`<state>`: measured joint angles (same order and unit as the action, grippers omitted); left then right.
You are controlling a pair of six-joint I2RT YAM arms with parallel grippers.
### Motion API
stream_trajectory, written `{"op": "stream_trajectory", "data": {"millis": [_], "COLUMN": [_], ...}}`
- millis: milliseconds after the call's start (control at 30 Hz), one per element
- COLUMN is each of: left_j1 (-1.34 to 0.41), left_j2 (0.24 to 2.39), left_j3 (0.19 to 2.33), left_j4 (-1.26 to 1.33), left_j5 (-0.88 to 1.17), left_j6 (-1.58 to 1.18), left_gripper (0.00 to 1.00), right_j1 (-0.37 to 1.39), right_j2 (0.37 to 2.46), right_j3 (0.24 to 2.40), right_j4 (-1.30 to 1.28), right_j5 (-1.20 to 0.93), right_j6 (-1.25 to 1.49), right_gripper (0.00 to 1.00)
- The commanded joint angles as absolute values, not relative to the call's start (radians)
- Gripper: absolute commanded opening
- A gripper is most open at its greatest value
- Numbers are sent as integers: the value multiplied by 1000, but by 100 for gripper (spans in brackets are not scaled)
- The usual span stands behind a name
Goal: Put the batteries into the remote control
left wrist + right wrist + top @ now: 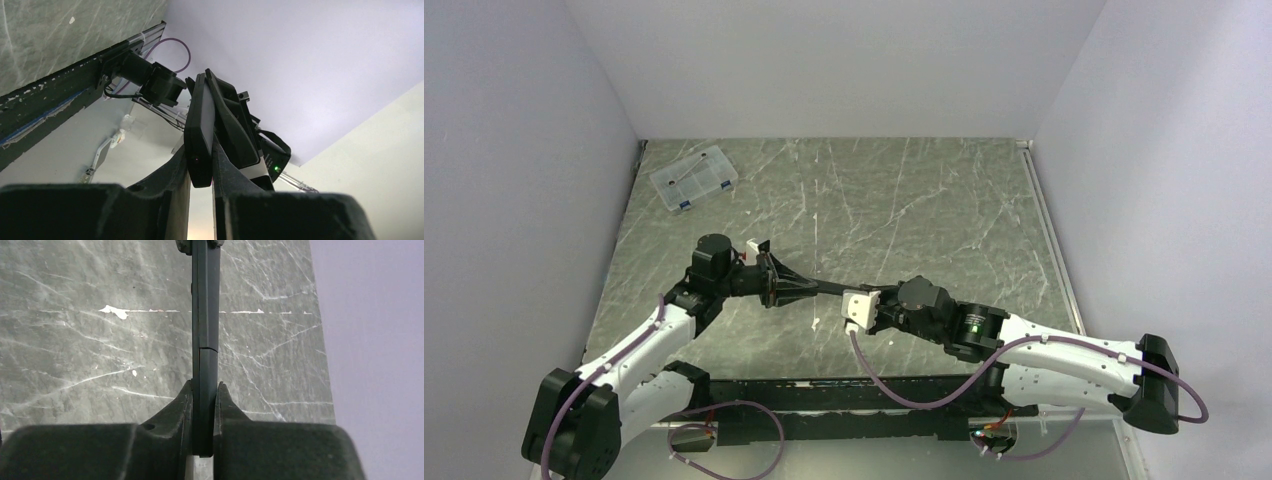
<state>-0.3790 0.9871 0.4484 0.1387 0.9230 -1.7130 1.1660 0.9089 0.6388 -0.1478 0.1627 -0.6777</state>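
The remote control [828, 289] is a slim black bar held off the table between my two arms, near the middle front. At its left end, my left gripper [807, 285] is shut on it; the left wrist view shows the remote control [199, 131] pinched between the fingers of the left gripper [200, 151]. My right gripper [851, 294] has the other end. In the right wrist view the remote control [205, 335] runs edge-on, with both fingers of the right gripper [204, 387] pressed against its sides. The batteries do not show in any view.
A clear plastic compartment box [693, 178] lies at the back left of the grey marbled table [924, 210]. White walls close in on three sides. The black rail [824, 385] along the near edge carries the arm bases.
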Motion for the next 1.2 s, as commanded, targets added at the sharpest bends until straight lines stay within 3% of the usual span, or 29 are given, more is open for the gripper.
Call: {"op": "stream_trajectory", "data": {"millis": [0,133,333,500,667,1167], "left_j1": [-379,-379,-379,-377,-365,-302], "left_j2": [991,993,985,994,1004,1018], "left_j3": [463,477,490,519,571,748], "left_j4": [177,164,127,86,30,-181], "left_j5": [963,961,942,931,928,945], "left_j6": [-1691,-1681,-1656,-1616,-1539,-1200], "left_gripper": [5,17,55,70,77,77], "right_j1": [1164,1163,1166,1165,1166,1156], "right_j2": [897,889,865,845,834,871], "right_j3": [689,676,664,661,676,758], "right_j4": [-117,-100,-93,-107,-155,-295], "right_j5": [192,193,205,212,201,151], "right_j6": [-661,-660,-657,-636,-597,-392], "right_gripper": [0,0,0,0,0,0]}}
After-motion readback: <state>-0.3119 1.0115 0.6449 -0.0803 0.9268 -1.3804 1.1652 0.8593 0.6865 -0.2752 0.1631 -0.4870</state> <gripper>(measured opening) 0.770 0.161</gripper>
